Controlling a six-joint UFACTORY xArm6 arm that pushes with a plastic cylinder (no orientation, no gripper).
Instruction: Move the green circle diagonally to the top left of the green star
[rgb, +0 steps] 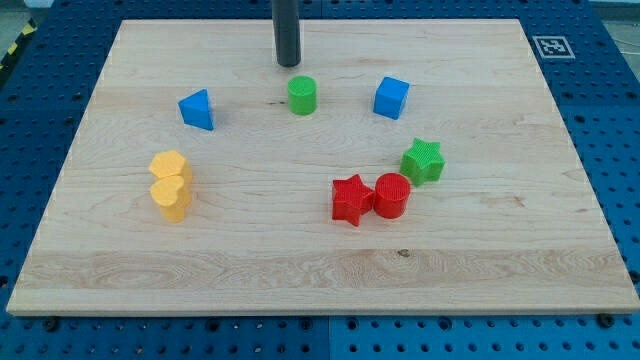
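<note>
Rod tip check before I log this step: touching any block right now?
My tip: holding nothing, no gripper; just above the green circle toward the view's top, apparently not touching.

From the green star (423, 160), the desk (120, 250) lies bare toward the view's top left up to the green circle (302, 95), flanked by the blue cube (391, 97). The red cylinder (391, 195) and red star (351, 199) crowd its lower left. Its right side stays open.

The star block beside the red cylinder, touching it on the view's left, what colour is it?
Red. The star shows plainly in the camera view, touching the red cylinder.
</note>
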